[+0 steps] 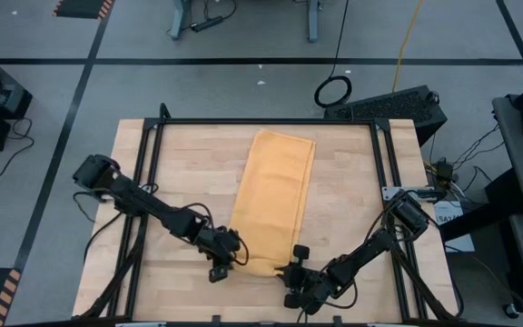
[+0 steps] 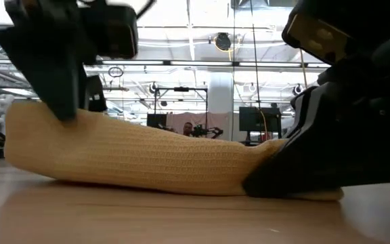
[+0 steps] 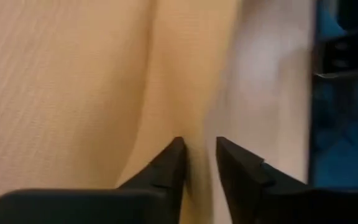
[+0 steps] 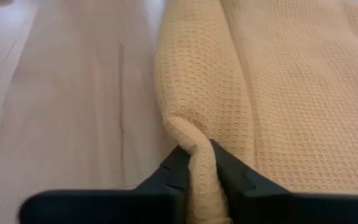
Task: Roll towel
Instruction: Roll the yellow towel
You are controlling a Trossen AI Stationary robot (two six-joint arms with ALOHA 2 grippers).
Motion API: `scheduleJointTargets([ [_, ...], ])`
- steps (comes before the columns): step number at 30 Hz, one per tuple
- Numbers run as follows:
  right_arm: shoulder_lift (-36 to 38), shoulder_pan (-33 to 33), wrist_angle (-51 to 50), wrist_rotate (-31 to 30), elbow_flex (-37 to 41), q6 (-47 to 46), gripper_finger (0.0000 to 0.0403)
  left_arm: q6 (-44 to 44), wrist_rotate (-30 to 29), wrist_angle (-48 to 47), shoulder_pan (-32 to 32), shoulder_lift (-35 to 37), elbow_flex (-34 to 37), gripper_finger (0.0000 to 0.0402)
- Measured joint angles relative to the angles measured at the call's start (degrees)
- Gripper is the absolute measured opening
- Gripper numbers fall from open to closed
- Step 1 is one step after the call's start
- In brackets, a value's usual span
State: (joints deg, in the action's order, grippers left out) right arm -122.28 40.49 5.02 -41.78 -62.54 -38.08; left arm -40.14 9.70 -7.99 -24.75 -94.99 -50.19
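The mustard-yellow towel (image 1: 273, 195) lies lengthwise on the wooden table, its far end flat near the table's far edge. Its near end is bunched into a thick raised hump (image 2: 147, 159) across the table. My left gripper (image 1: 228, 256) is at the hump's left end, partly open around the cloth. My right gripper (image 1: 293, 270) is at the hump's right end near the table's near edge, shut on the cloth. In the low view the left gripper (image 2: 63, 95) stands above the hump's higher end and the right gripper (image 2: 276, 173) is down at the tabletop. My left gripper has towel cloth (image 3: 201, 155) between its two fingers at the left end of the near hump. It comes from the table's left side, slanting down. This end of the towel (image 2: 39, 135) stands raised above the table. One layer or several, I cannot tell. My right gripper pinches a raised ridge of the towel (image 4: 199, 152) between its two fingers, at the right end of the near hump. The fingers come low from the table's near right side. The ridge is folded cloth, and the towel beside it (image 4: 291, 93) lies on the table.
A black frame (image 1: 271, 121) runs around the wooden tabletop. Bare wood (image 1: 361, 191) shows right of the towel and bare wood (image 1: 189, 173) left of it. The room beyond the table shows lights and equipment in the low view.
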Motion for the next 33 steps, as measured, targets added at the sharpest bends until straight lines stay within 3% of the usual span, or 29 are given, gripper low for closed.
scheduleJointTargets([
  [3, -0.02, -0.03, -0.28, 0.19, 0.07, -1.41, 0.0010, 1.53, 0.83, -4.45, -0.24, 4.36, 0.01, 0.0137],
  [6, -0.04, -0.04, -0.48, 0.42, 0.09, -3.66, 0.0011, 3.67, -1.55, -5.76, -1.74, 9.12, 0.02, 0.0171],
  [11, -0.04, -0.26, -0.60, 0.94, 0.09, -8.22, 0.0022, 17.10, -21.68, 0.69, -11.09, 10.97, 0.02, 0.0207],
  [16, -0.02, -0.28, -0.99, 1.45, 0.11, -12.56, 0.0015, 29.40, -41.64, 5.28, -20.54, 3.75, 0.04, 0.0243],
  [18, 0.00, -0.30, -1.09, 2.07, 0.11, -13.99, 0.0015, 31.63, -45.98, 7.16, -21.98, 0.23, 0.02, 0.0262],
  [23, 0.09, -0.46, -0.80, 4.72, 0.11, -16.42, 0.0015, 32.27, -48.13, 7.73, -22.51, -6.94, 0.02, 0.0304],
  [27, 0.11, -0.81, -0.41, 5.73, 0.11, -18.26, 0.0015, 36.82, -53.51, 7.72, -22.43, -10.14, 0.02, 0.0312],
  [33, 0.17, -1.70, 1.62, 9.10, 0.11, -18.39, 0.0014, 38.99, -50.89, 6.62, -20.07, -11.37, 0.02, 0.0304],
])
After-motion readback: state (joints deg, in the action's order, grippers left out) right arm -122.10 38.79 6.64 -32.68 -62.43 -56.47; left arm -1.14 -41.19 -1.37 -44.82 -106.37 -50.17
